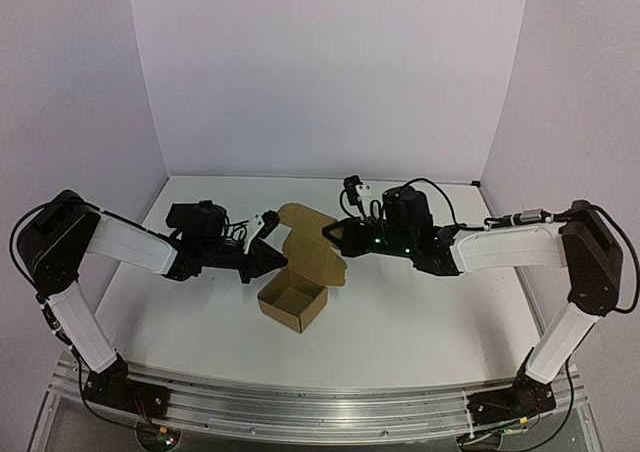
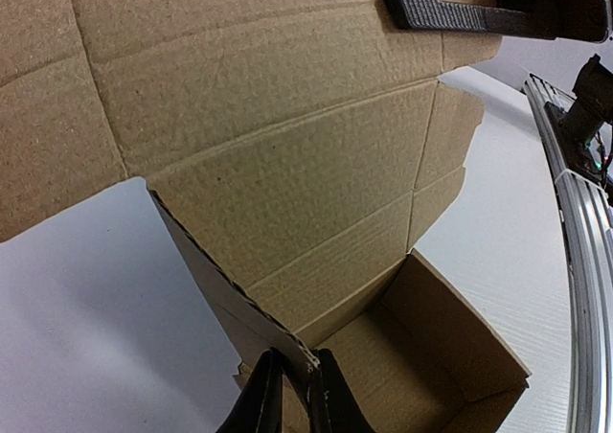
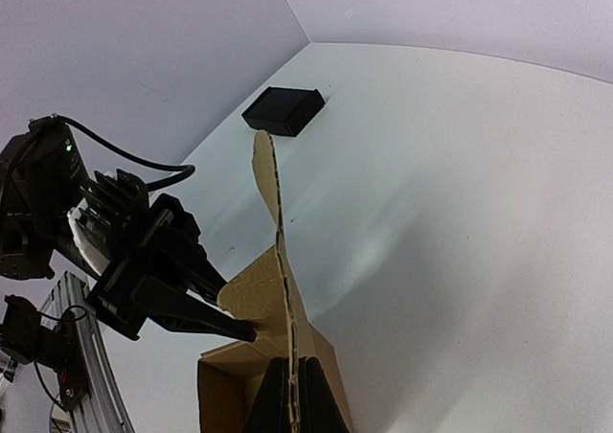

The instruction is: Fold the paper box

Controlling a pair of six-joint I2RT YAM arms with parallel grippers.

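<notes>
Two pinches hold the paper box (image 1: 292,302) at mid desk (image 1: 420,312): my left gripper (image 2: 292,399) nips the lid's left side flap, my right gripper (image 3: 292,395) clamps the upright lid flap (image 1: 312,237). I'd steady the side flap and swing the lid flap down along its crease.

Overhead rear view; opposing wrist close-ups of paper box (image 1: 286,316)

plain brown paper box (image 1: 292,307), white table (image 1: 420,312), black left gripper (image 2: 295,387) and right gripper (image 3: 292,387), black block (image 3: 283,110).
</notes>
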